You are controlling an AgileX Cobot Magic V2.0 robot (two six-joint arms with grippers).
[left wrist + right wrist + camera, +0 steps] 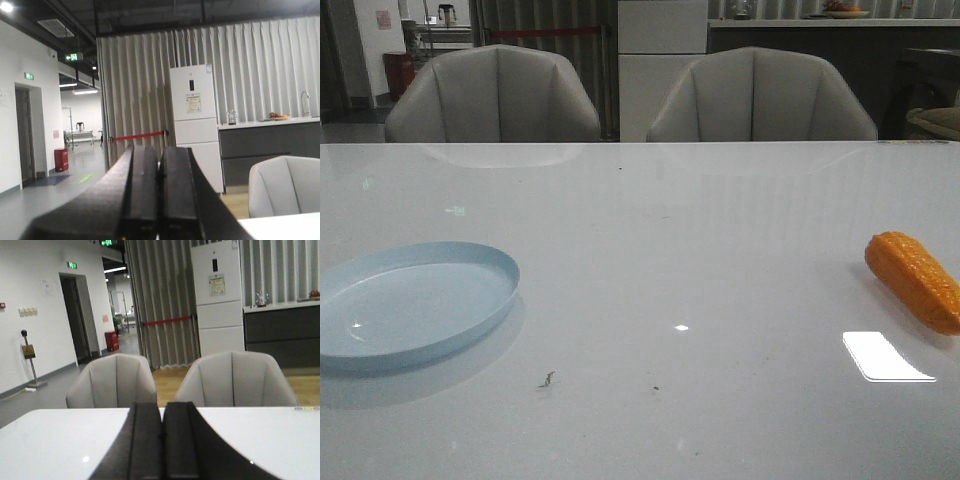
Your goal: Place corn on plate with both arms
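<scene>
Left wrist view is showing the left arm's dark black angular gripper (159, 200) with its two fingers pressed flat together, holding nothing; past it a corner of the glossy white table (285, 226) and one pale grey padded tub chair (285, 185) are showing. Beyond them a tall white refrigerator (194, 122) is standing against pleated beige curtains (135, 95), with a red barrier strap (137, 136) stretching beside it and a dark counter (270, 145) running off to the side. A paper label on the refrigerator door is too small to read, and green exit signs (70, 57) are glowing near the ceiling, their lettering blurred.

Right wrist view is showing the right arm's matching black gripper (163, 445) likewise closed and empty, pointing over the table at both grey chairs. A red bin (111, 340) is sitting in the corridor behind.

Front view is showing neither gripper. The orange, tapered, bumpy plastic corn cob (914, 280) is lying on the table at the far right edge, partly cut off by the frame. The round, shallow, pale blue plate (410, 305) is resting well apart from it at the left edge, empty. Ceiling lights are reflecting as bright patches on the shiny tabletop, and small dark specks (547, 379) are lying on it near the front.
</scene>
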